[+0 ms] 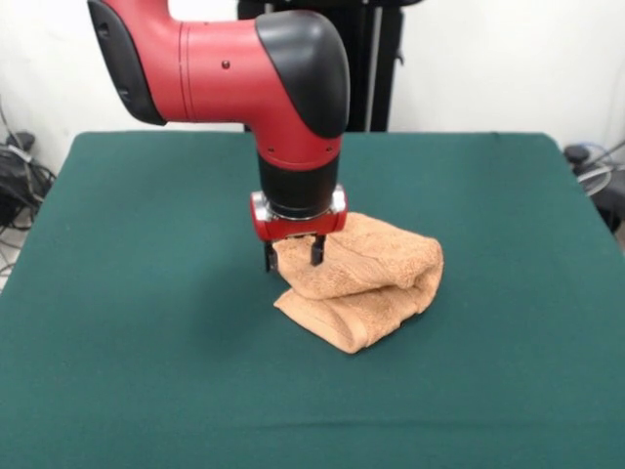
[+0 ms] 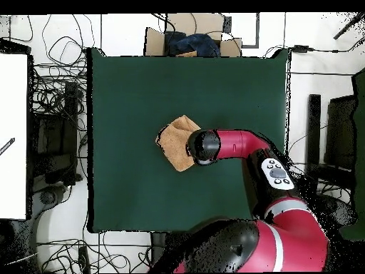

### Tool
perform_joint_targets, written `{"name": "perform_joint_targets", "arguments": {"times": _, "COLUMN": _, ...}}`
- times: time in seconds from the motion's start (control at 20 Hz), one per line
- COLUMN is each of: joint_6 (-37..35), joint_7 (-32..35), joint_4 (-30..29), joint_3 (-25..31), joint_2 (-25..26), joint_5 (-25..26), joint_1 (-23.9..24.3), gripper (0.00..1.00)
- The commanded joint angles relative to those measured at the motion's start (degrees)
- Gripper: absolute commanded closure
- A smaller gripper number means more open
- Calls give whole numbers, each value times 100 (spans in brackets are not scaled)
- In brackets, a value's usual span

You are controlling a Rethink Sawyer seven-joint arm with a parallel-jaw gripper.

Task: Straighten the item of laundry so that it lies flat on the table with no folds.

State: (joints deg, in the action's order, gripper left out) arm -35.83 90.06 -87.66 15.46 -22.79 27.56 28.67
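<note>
The peach-orange towel [image 1: 366, 278] lies crumpled near the middle of the green table [image 1: 146, 322], folded over on itself in thick layers. My gripper [image 1: 293, 254] hangs straight down at the towel's left end in the front view. Its two dark fingers [image 1: 316, 250] stand apart, one just off the towel's edge and one in front of the cloth. In the overhead view the towel [image 2: 175, 143] shows as a folded diamond shape on the table [image 2: 128, 93], and the arm's wrist [image 2: 203, 146] covers its right corner and hides the fingers.
The red arm [image 2: 242, 143] reaches in from the table's right side in the overhead view. Cables and equipment [image 2: 53, 107] lie beyond the table's left edge, and a cardboard box [image 2: 189, 43] stands past its far edge.
</note>
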Motion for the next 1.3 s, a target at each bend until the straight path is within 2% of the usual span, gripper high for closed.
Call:
{"name": "perform_joint_targets", "arguments": {"times": 0.05, "joint_6": 1238, "joint_7": 253, "joint_4": 231, "joint_3": 81, "joint_2": 893, "joint_5": 597, "joint_1": -171, "gripper": 0}}
{"name": "perform_joint_targets", "arguments": {"times": 0.5, "joint_6": 1211, "joint_7": 233, "joint_4": 256, "joint_3": 31, "joint_2": 912, "joint_5": 635, "joint_1": -213, "gripper": 0}}
{"name": "perform_joint_targets", "arguments": {"times": 0.55, "joint_6": 1197, "joint_7": 225, "joint_4": 256, "joint_3": 31, "joint_2": 913, "joint_5": 629, "joint_1": -211, "gripper": 100}}
{"name": "perform_joint_targets", "arguments": {"times": 1.3, "joint_6": 1039, "joint_7": 230, "joint_4": 98, "joint_3": 37, "joint_2": 802, "joint_5": 530, "joint_1": -166, "gripper": 100}}
